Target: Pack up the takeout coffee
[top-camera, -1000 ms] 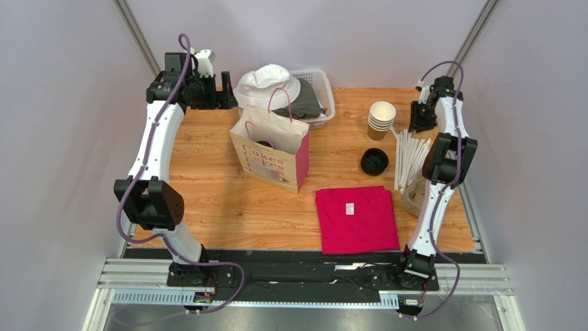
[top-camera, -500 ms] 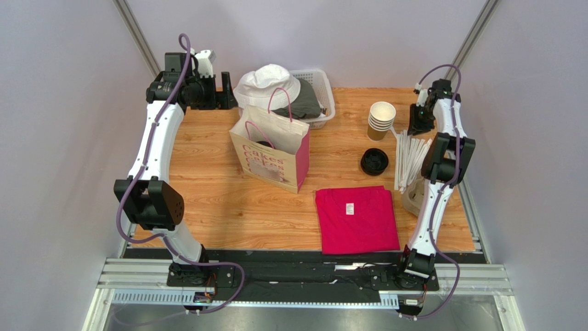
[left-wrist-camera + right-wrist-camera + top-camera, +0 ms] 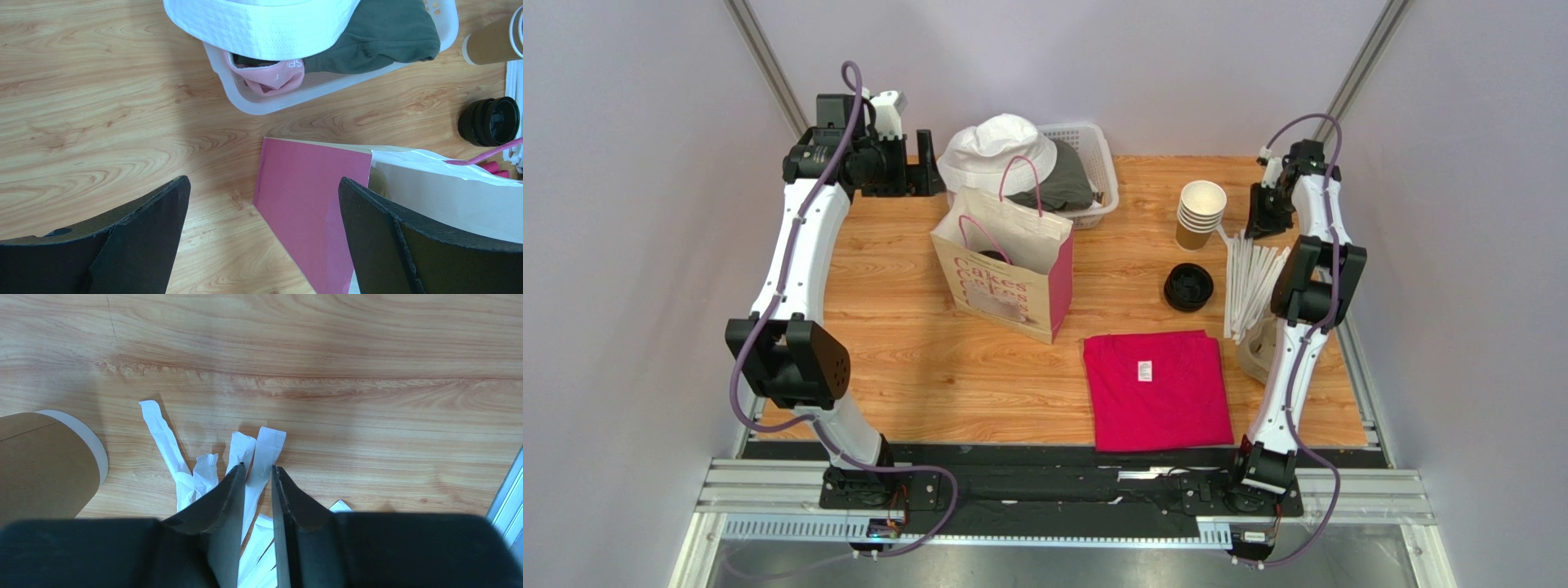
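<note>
The takeout coffee is in the paper bag; its black lid shows. My right gripper hovers over the far ends of the paper-wrapped straws, just right of the stack of lidless tan cups. In the right wrist view my right gripper is open by a narrow gap, and one white wrapper lies on the table under that gap. My left gripper sits at the back left and, in the left wrist view, is wide open and holds nothing. It looks down on the paper bag.
The pink and cream paper bag stands open mid-table. Behind it is a white basket with clothes and a white hat. Black lids lie beside the straws. A red shirt lies folded at the front.
The right gripper's jaws have narrowed and its wrist has crept slightly over the straw ends. The left arm has not moved.
</note>
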